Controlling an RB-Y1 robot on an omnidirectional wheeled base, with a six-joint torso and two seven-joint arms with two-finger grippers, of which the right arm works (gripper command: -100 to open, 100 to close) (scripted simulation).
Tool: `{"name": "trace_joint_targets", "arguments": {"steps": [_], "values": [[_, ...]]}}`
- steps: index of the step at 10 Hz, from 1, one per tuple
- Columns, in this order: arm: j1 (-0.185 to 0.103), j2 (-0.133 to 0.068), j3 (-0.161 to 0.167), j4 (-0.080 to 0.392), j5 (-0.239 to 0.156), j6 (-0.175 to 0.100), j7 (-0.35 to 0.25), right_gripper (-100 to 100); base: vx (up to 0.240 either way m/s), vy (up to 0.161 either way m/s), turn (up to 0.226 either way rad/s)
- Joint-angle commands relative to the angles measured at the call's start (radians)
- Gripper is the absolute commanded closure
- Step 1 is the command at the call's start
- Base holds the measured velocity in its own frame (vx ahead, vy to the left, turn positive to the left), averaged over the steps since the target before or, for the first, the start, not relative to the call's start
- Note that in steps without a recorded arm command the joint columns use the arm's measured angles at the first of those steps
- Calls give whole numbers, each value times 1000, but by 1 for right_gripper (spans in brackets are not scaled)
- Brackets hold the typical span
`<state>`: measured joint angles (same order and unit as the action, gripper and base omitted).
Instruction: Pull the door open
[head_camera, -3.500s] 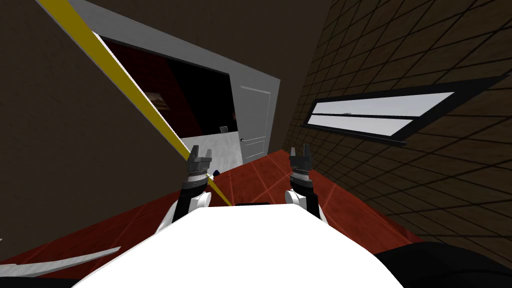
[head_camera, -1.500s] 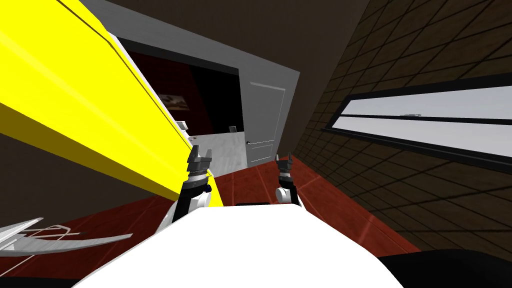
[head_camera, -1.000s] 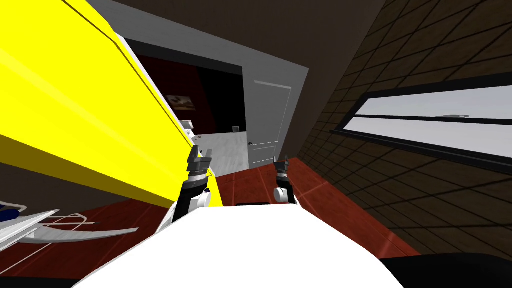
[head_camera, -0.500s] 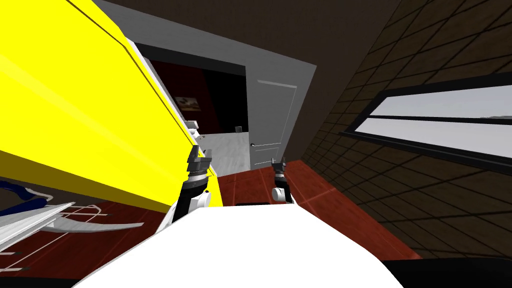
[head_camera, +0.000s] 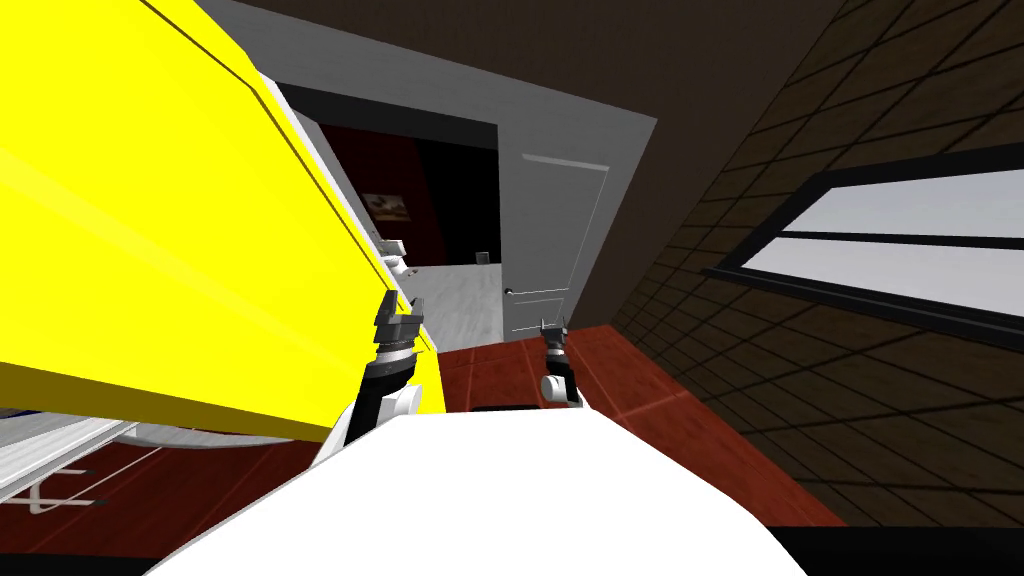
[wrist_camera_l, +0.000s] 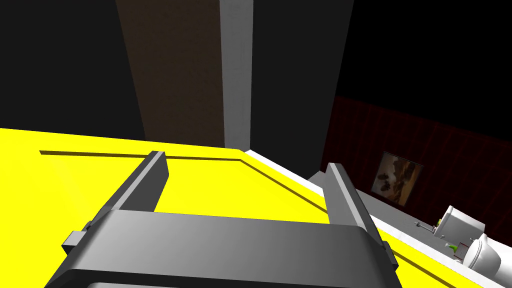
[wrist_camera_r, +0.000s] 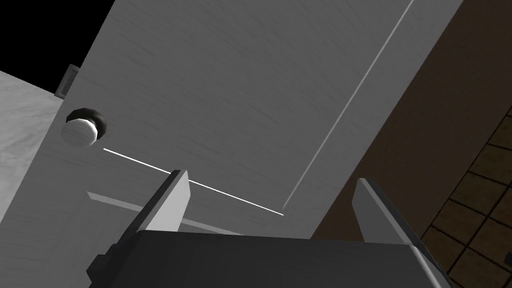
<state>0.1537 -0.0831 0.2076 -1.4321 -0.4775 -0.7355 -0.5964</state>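
Observation:
A broad yellow door slants across the left of the head view, swung out beside me. My left gripper is at its near edge. In the left wrist view the yellow door lies just behind the open left gripper, nothing between the fingers. Farther ahead stands a grey panelled door with a round knob. My right gripper points at it. In the right wrist view the right gripper is open, the grey door beyond it and the knob well off to one side.
A dark brick wall with a long window runs along the right. Red floor lies ahead. Past the yellow door's edge is a doorway with a black area, a framed picture and a white toilet. A white rack sits low left.
The yellow door has swung open toward me and shows more of its face, and the grey door is nearer. The right arm has drawn in toward the middle. The left gripper keeps its place.

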Motion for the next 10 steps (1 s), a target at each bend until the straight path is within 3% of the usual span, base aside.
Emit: {"name": "trace_joint_targets", "arguments": {"steps": [1,10], "values": [[-20,-1,10,50,-25,-15,-33,-100,85,-25,137],[-137,4,61,335,-161,-87,-197,-100,96,-30,137]]}}
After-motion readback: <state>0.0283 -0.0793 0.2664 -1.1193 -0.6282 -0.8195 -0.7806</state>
